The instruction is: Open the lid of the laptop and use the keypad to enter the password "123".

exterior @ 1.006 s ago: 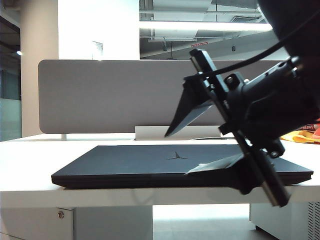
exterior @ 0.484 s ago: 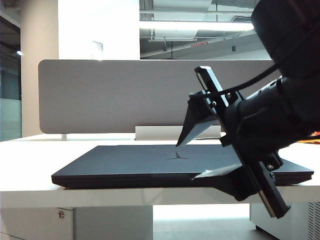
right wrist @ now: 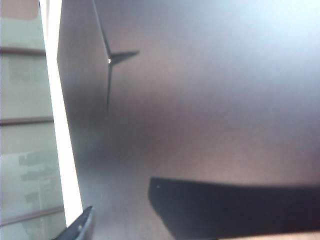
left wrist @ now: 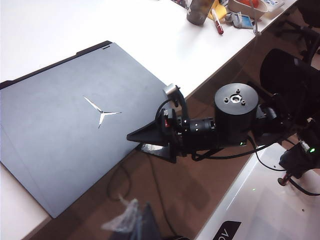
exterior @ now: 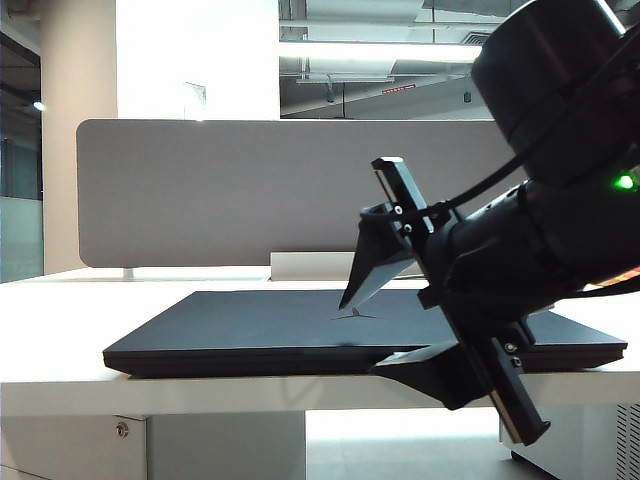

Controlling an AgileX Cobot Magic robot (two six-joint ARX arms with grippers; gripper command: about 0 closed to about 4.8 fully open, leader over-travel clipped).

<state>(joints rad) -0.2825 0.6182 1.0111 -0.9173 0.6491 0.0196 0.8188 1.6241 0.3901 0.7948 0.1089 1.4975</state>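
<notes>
- The laptop [exterior: 360,335] lies shut and flat on a white surface [exterior: 60,330], its front edge near the surface's front edge.
- Its lid [left wrist: 75,130] is dark and matte, with a pale Y-shaped emblem [left wrist: 101,111] near the middle; the keypad is hidden beneath it.
- The right gripper [exterior: 375,330] sits at the laptop's front edge, turned so one finger is above the other.
- Its fingers are spread: the upper finger [exterior: 372,268] points down at the lid close to the emblem, and the lower finger [exterior: 425,368] lies at or just under the front edge. I cannot tell whether either one touches the laptop.
- In the right wrist view, one dark finger [right wrist: 235,207] lies over the lid, and only the tip of the other shows past the lid's edge.
- The left gripper's fingertips show, blurred, at the bottom edge of the left wrist view; its wrist camera looks down on the laptop and the right arm [left wrist: 235,120] from above.
- Behind the laptop a grey divider [exterior: 220,190] stands upright across the surface.
- At the surface's far corner, well apart from the laptop, is a clutter of small items [left wrist: 225,12], among them a cup and a pen.
- Beyond the divider is an office with a white pillar [exterior: 195,60], a strip light [exterior: 400,50] and an open ceiling of ducts.
- Under the surface the floor is brown, with loose cables [left wrist: 117,185].
</notes>
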